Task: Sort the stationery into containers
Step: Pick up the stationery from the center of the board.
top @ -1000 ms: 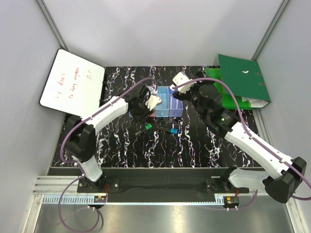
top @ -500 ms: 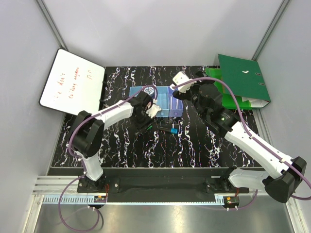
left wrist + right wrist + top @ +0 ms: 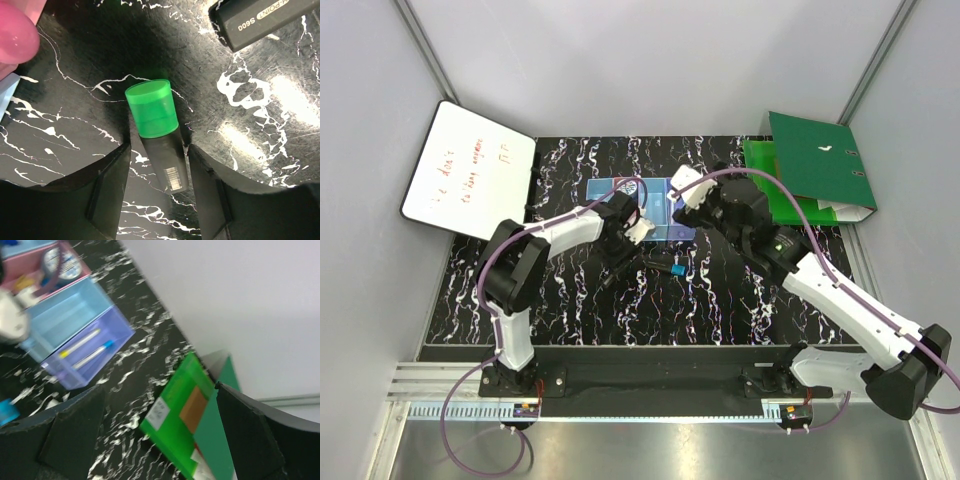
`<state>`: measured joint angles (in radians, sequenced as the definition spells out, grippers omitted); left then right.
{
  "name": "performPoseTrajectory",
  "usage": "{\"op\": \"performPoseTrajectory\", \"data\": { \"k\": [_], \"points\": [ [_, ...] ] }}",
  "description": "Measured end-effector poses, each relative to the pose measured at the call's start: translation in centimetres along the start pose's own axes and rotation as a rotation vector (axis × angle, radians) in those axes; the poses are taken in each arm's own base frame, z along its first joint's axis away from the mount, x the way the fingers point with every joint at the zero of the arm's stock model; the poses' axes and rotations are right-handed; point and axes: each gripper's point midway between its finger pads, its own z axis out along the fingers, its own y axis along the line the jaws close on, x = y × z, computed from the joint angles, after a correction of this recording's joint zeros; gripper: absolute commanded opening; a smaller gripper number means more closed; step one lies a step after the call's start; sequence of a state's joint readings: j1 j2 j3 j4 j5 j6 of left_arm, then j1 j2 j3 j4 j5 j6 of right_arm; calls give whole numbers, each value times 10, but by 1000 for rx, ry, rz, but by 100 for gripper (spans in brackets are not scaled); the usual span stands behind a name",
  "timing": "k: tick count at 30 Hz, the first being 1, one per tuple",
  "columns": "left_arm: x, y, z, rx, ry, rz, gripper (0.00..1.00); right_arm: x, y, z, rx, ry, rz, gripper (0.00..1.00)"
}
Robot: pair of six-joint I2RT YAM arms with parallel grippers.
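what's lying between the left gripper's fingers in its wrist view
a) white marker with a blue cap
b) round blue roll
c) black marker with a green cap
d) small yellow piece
c: the black marker with a green cap lies on the black marbled table, between the open fingers of the left gripper.

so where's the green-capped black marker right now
In the left wrist view the green-capped black marker lies flat on the black marbled table, between the left arm's open jaws, near the pink plastic bin and a grey marker.
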<state>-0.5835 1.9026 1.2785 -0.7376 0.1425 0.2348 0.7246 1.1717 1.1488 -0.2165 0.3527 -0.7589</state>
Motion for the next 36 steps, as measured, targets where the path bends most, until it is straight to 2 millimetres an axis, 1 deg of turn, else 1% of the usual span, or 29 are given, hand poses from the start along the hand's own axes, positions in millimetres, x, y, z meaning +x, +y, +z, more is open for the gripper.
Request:
{"op": "performPoseTrajectory", "data": {
  "k": [2,3,4,7,9,10,12,13,14,19,22,24,26,28,30,34,36],
  "points": [
    [0,0,0,-2,0,0,49,10,19,0,-73,19,-4,100],
    [0,1,0,-5,0,0,44,18,31,-1,-118,34,-7,100],
    [0,1,0,-7,-1,0,41,24,41,-1,-153,47,-11,100],
    [-2,3,0,-12,-10,-2,30,52,78,-5,-282,105,-30,100],
    [-3,3,1,-10,-12,-5,24,69,98,-7,-350,149,-43,100],
    [-3,2,1,-10,-12,-3,17,75,105,-7,-373,163,-47,100],
    [-3,2,1,-9,-14,-4,11,85,117,-8,-415,188,-54,100],
    [-3,2,1,-8,-14,-5,3,89,123,-9,-435,200,-56,100],
    [-3,2,1,-8,-14,-6,0,91,126,-9,-445,205,-57,100],
    [-4,2,0,-7,-15,-7,0,100,135,-11,-467,226,-42,100],
    [-5,0,-1,0,-21,-8,0,110,144,-14,-486,248,-31,100],
    [-6,-2,-3,10,-28,-13,0,116,149,-17,-498,264,-30,100],
    [-9,-4,-9,14,-47,-18,0,121,152,-18,-504,277,-25,100],
    [-14,-7,-21,20,-81,-22,0,122,154,-19,-505,280,-17,100],
    [-24,-9,-38,23,-125,-29,0,121,154,-19,-506,277,-11,100],
    [-57,-3,-78,6,-260,-44,0,121,159,-18,-517,267,-4,100],
    [-71,5,-96,-9,-320,-63,0,124,164,-16,-530,272,-10,100]
  ]
}}
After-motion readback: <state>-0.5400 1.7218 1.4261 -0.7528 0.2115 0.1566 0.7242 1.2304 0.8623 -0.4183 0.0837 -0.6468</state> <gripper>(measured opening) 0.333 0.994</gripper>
